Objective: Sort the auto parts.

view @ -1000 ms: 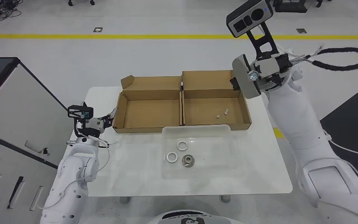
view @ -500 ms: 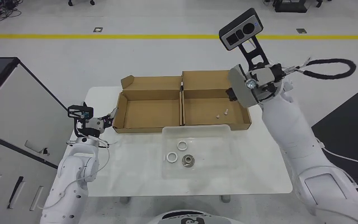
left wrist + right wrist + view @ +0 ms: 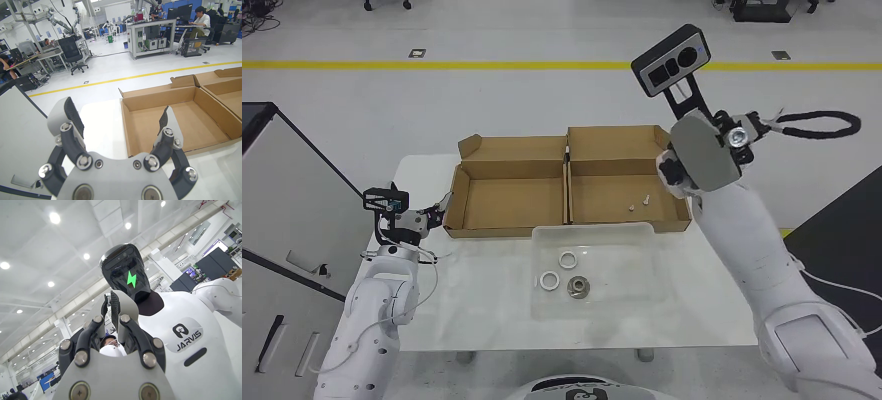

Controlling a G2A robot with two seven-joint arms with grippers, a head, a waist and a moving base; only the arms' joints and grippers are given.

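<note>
The right gripper [image 3: 109,303] is raised above the right cardboard box [image 3: 678,200] and turned up towards the robot's head. Its jaws are drawn narrow on a small silvery part [image 3: 108,299] pinched at the very tips. The part is short and cylindrical with fine ridges along it. It may be a threaded screw or a coiled spring, and the wrist view does not settle which.

The left gripper [image 3: 117,106] has its jaws spread wide with nothing between them. It sits low over the left edge of the tabletop [image 3: 692,290], just beside the left cardboard box [image 3: 507,232], whose floor is bare.

Two small pale parts [image 3: 637,203] lie near each other on the floor of the right cardboard box. In front of the boxes is a clear tray [image 3: 592,232] holding two white rings [image 3: 568,259] and a grey metal round part [image 3: 578,288].
</note>
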